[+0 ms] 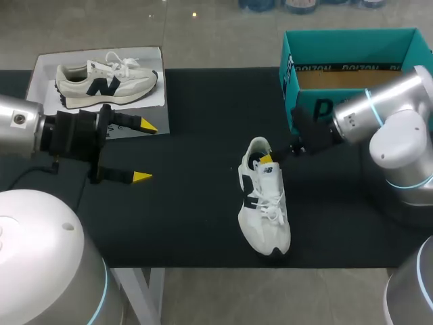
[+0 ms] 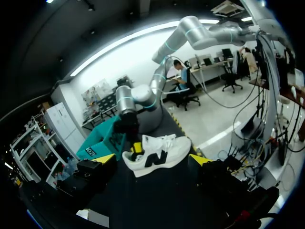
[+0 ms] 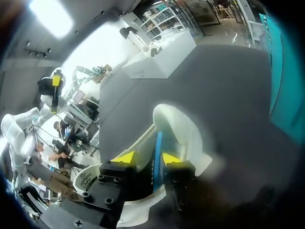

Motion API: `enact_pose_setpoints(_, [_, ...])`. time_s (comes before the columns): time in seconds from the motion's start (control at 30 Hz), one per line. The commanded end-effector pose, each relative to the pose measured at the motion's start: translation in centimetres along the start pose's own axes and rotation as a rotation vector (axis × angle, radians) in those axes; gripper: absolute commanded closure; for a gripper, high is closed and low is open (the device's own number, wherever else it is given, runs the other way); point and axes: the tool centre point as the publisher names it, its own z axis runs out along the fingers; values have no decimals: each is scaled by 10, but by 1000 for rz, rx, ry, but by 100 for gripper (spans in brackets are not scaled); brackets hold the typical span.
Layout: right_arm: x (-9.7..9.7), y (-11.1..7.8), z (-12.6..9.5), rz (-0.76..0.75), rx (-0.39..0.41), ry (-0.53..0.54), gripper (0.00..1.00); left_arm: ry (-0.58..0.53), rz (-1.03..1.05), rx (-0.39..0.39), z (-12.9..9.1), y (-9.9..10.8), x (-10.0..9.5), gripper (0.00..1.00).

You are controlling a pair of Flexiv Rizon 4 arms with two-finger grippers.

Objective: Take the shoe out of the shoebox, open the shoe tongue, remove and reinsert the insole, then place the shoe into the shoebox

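Note:
A white shoe [image 1: 264,203] with dark markings lies on the black mat [image 1: 196,135], heel towards the teal shoebox [image 1: 352,68]. My right gripper [image 1: 267,160] is at the shoe's heel opening. In the right wrist view its yellow tips [image 3: 148,158] stand a little apart inside the heel [image 3: 178,126], with a thin blue edge [image 3: 158,145] upright between them, touching one finger at most. My left gripper [image 1: 142,150] hangs wide open over the mat's left side, holding nothing. In the left wrist view the left gripper [image 2: 153,159] faces the shoe [image 2: 157,155] from a distance.
A white box lid [image 1: 40,71] with a second, cream shoe [image 1: 105,81] on it sits at the back left. The open teal shoebox shows a bare brown floor [image 1: 338,80]. The mat's front edge runs close under the shoe's toe.

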Motion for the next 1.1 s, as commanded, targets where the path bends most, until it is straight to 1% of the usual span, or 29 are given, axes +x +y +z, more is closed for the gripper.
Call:
enact_pose_setpoints(0.03, [2, 12, -5, -7, -5, -21, 0, 2, 0, -1, 0, 0, 0, 0])
enact_pose_setpoints(0.17, [6, 25, -11, -32, -22, -35, 0, 2, 0, -1, 0, 0, 0, 0])
enact_pose_setpoints(0.27, [4, 35, -15, -45, -32, -47, 0, 2, 0, -1, 0, 0, 0, 0])
enact_pose_setpoints(0.4, [6, 47, -23, -67, -53, -59, 0, 2, 0, -1, 0, 0, 0, 0])
enact_pose_setpoints(0.53, [14, 56, -29, -99, -56, -63, 0, 2, 0, -1, 0, 0, 0, 0])
enact_pose_setpoints(0.67, [25, 63, -38, -111, -29, -115, 0, 2, 0, -1, 0, 0, 0, 0])
enact_pose_setpoints(0.7, [27, 65, -40, -102, -15, -136, 0, 2, 0, -1, 0, 0, 0, 0])
enact_pose_setpoints(0.77, [28, 67, -44, -96, 10, -145, 0, 2, 0, -1, 0, 0, 0, 0])
enact_pose_setpoints(0.97, [36, 69, -57, -35, 46, -238, 0, 2, 0, -1, 0, 0, 0, 0])
enact_pose_setpoints(1.07, [43, 66, -61, -8, 97, -344, 0, 2, 0, -1, 0, 0, 0, 0])
enact_pose_setpoints(1.1, [46, 63, -62, 22, 107, -363, 0, 2, 0, -1, 0, 0, 0, 0])
